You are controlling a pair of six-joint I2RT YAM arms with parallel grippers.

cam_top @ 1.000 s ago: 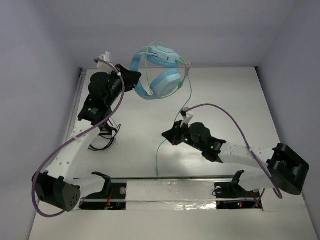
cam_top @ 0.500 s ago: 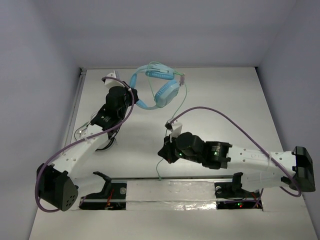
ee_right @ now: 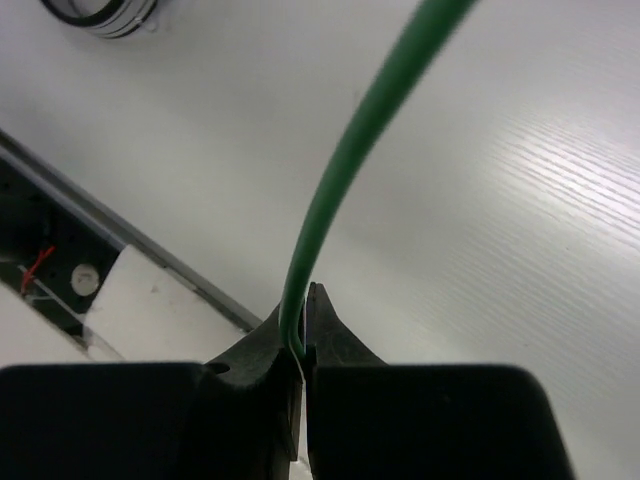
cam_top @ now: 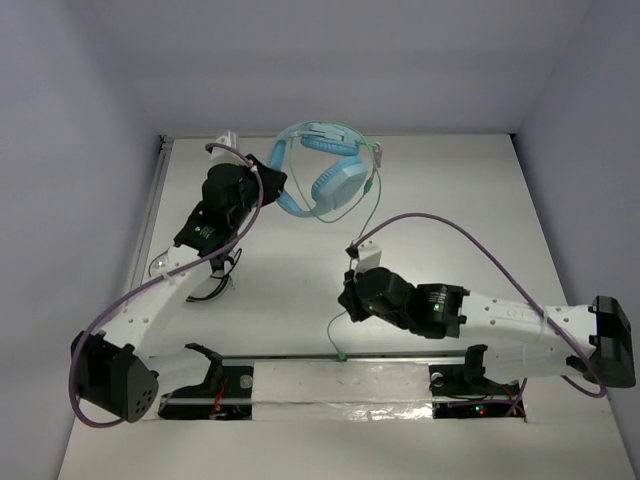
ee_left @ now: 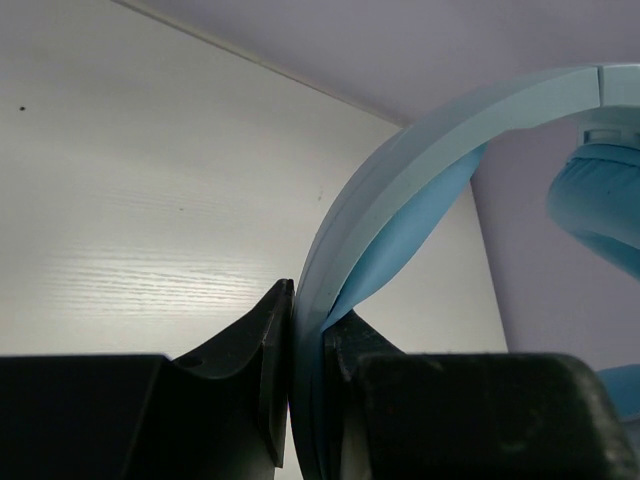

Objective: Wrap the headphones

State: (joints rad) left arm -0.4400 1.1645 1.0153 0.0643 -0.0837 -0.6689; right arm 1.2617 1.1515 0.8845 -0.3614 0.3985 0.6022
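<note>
— Right gripper [cam_top: 347, 300] has slid a little toward 3 o'clock. What's in it?
— Its jaws are pinched on the green cable [ee_right: 372, 105], at 6 o'clock from the headphones [cam_top: 325, 180].
— How many headphones?
— One pair, held up over the 12 o'clock edge of the table [cam_top: 480, 200]. At its 9 o'clock, the left gripper [cam_top: 277, 183] clamps the headband [ee_left: 400, 170]. One cable, two grippers

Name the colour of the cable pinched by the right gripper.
Green. The cable shows best in the right wrist view.
</note>
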